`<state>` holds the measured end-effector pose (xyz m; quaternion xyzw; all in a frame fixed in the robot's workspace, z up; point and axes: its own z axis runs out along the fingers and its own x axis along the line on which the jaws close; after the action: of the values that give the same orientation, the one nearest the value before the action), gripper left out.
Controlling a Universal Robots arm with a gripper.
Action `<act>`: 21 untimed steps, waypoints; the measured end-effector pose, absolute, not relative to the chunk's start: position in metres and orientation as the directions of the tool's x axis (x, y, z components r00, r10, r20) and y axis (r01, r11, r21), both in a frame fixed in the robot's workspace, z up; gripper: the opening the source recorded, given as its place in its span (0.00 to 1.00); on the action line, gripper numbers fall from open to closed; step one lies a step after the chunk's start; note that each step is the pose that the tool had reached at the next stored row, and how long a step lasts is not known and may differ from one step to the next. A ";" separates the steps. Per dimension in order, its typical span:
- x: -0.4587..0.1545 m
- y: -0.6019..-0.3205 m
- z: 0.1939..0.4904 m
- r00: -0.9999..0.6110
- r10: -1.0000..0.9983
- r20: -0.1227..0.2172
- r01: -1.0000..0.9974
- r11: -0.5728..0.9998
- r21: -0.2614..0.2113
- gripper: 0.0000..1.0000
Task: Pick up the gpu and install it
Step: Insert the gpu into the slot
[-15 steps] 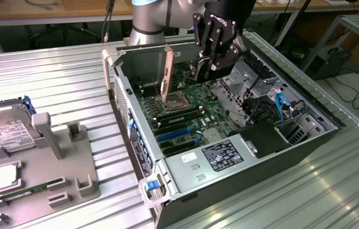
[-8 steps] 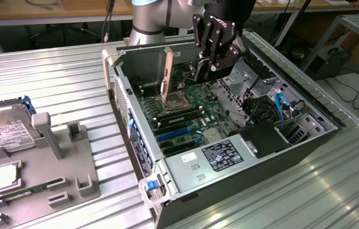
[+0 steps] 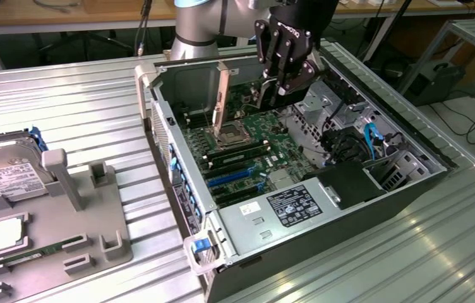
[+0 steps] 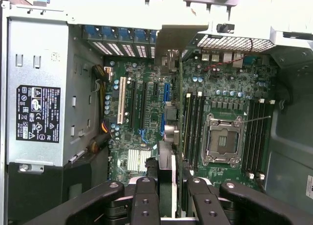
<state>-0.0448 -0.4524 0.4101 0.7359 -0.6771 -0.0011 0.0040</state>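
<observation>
My gripper (image 3: 275,95) hangs over the open computer case (image 3: 179,183), above the far part of the green motherboard (image 3: 250,145). In the wrist view my gripper (image 4: 168,183) is shut on the gpu (image 4: 167,164), a thin dark card seen edge-on between the two black fingers (image 4: 145,198). The card runs away from the fingers across the board and sits clear above it. It lies between the expansion slots (image 4: 133,107) and the memory slots (image 4: 193,127). The blue expansion slots (image 3: 233,180) sit nearer the case's front corner in the exterior view.
The power supply (image 3: 292,205) with its black label fills the case's near end. The bare CPU socket (image 4: 222,139) lies beside the memory slots. On the exterior view's left, a grey fixture (image 3: 94,233) holds a hard drive (image 3: 6,170) and a green memory stick (image 3: 43,252).
</observation>
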 end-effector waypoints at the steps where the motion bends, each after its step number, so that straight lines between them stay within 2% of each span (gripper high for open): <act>1: -0.045 -0.452 0.410 0.083 -0.997 0.004 -0.997 -0.083 0.007 0.27; 21: -0.045 -0.452 0.404 0.084 -0.996 0.004 -0.996 -0.084 0.007 0.27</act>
<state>-0.0448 -0.4524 0.4041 0.7363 -0.6767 -0.0010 0.0041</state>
